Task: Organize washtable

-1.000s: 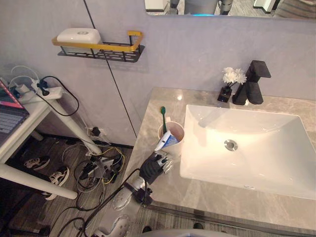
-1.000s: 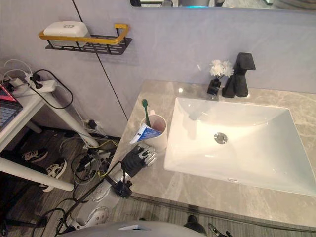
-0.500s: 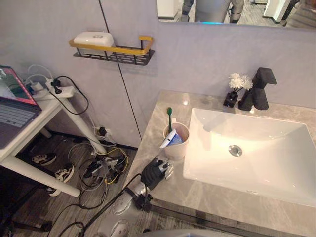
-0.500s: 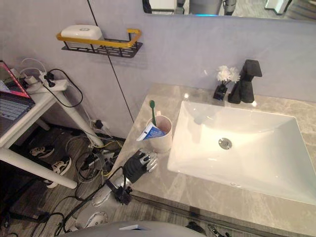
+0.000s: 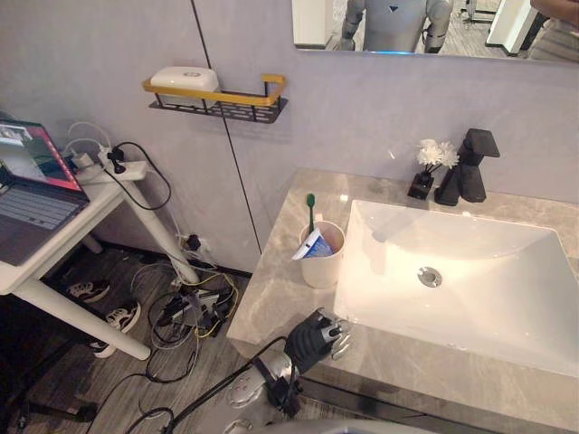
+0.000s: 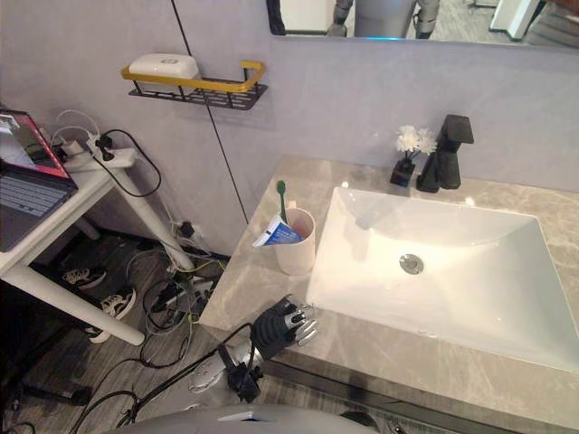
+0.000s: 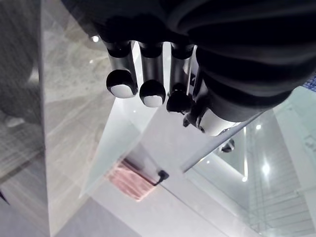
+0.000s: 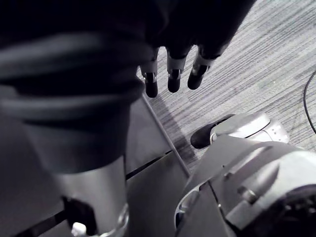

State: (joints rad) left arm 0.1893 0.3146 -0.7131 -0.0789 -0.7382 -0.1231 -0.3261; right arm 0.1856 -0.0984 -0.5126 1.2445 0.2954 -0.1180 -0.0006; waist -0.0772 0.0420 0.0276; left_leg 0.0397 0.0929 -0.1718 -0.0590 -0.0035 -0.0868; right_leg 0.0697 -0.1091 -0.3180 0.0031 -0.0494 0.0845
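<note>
The left hand (image 5: 317, 336) rests at the front edge of the tabletop (image 5: 276, 303), fingers relaxed and empty, well apart from the cup (image 5: 322, 267). The toothbrush (image 5: 310, 210) and toothpaste tube (image 5: 311, 246) stand in that cup beside the sink (image 5: 452, 336). The small flower vase (image 5: 422, 179) and tap (image 5: 469, 168) sit by the wall. The right hand (image 8: 173, 74) hangs loose over the floor. The tidying looks almost finished; at most the cup may need placing.
</note>
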